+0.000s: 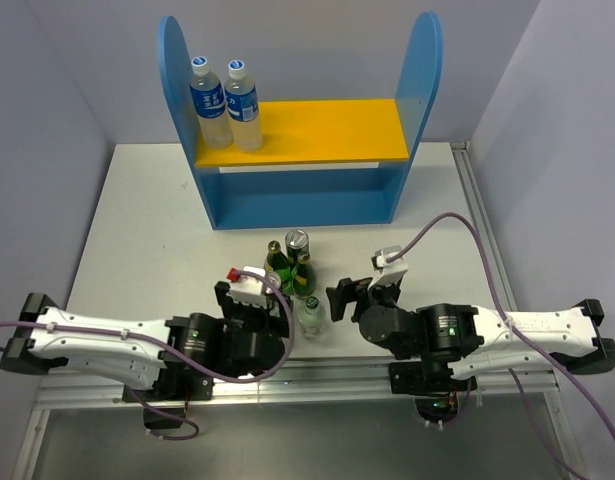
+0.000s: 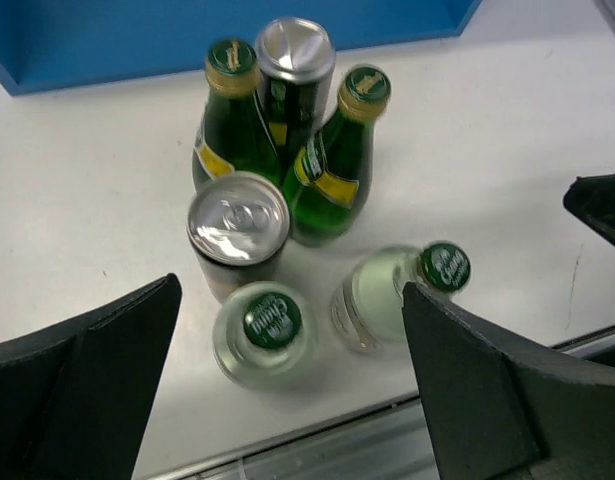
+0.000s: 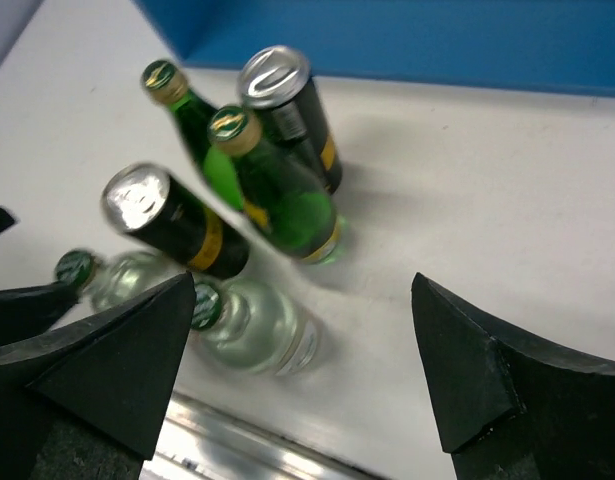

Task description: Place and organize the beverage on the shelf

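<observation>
The six drinks stand in a tight cluster near the table's front edge. There are two silver-topped cans [image 2: 237, 220] [image 2: 294, 50], two green bottles [image 2: 232, 110] [image 2: 337, 170] and two clear bottles [image 2: 271, 330] [image 2: 387, 295]. My left gripper [image 2: 292, 300] is open and hangs over the clear bottles, holding nothing; it also shows in the top view [image 1: 255, 298]. My right gripper [image 3: 302, 285] is open and empty just right of the cluster [image 1: 359, 292], with a clear bottle [image 3: 252, 325] near its left finger. The blue shelf [image 1: 307, 130] stands at the back.
Two taller blue-labelled plastic bottles [image 1: 207, 100] [image 1: 243, 103] stand at the left end of the shelf's yellow board. The blue lower compartment [image 1: 302, 195] faces the cluster. A metal rail [image 1: 317, 375] runs along the table's front edge, close in front of the clear bottles.
</observation>
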Controlling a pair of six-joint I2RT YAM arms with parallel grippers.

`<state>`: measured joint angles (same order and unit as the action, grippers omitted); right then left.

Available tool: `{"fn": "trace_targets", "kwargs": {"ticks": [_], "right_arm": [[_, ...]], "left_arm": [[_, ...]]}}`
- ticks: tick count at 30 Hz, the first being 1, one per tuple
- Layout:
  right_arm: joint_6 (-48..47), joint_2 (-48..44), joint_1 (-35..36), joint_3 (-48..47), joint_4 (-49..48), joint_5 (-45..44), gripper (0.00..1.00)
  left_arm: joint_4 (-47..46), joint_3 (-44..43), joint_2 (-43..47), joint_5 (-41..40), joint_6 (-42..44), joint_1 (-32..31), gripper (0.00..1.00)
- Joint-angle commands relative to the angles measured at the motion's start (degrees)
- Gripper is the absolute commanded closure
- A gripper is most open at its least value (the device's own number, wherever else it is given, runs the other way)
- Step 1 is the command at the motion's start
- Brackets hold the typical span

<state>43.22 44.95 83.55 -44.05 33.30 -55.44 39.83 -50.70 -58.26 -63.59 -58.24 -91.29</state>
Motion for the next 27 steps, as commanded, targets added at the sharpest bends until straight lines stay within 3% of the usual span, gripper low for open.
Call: {"fn": "trace_targets", "kwargs": {"ticks": [1, 5, 9, 14, 18, 27], "right_arm": [[8.54, -0.74, 5.90, -0.15, 4.22, -5.64, 0.04], [10.57, 3.81, 11.80, -1.91, 4.94, -7.93, 0.04], [10.48, 6.99, 13.40, -2.00, 2.22, -6.88, 0.03], [5.39, 6.29, 13.40, 2.03, -8.94, -4.59, 0.03], [2.48, 8.04, 12.87, 3.18, -12.64, -3.89, 0.02], [1.78, 14.29, 10.67, 4.58, -17.83, -0.81, 0.04]], "left_arm": [[14.56, -5.19, -4.57, -6.98, -17.42, -4.77, 0.01], [18.09, -7.14, -9.76, -7.25, -22.53, -6.71, 0.01], [14.23, -3.54, -9.60, -6.37, -22.63, -6.98, 0.01], [1.32, 5.58, -4.68, -4.53, -15.34, -6.63, 0.22], [-10.46, 10.09, -2.04, -2.50, -6.99, -4.96, 0.26], [-21.71, 14.75, -1.77, -0.83, 0.48, -0.30, 0.29]]}}
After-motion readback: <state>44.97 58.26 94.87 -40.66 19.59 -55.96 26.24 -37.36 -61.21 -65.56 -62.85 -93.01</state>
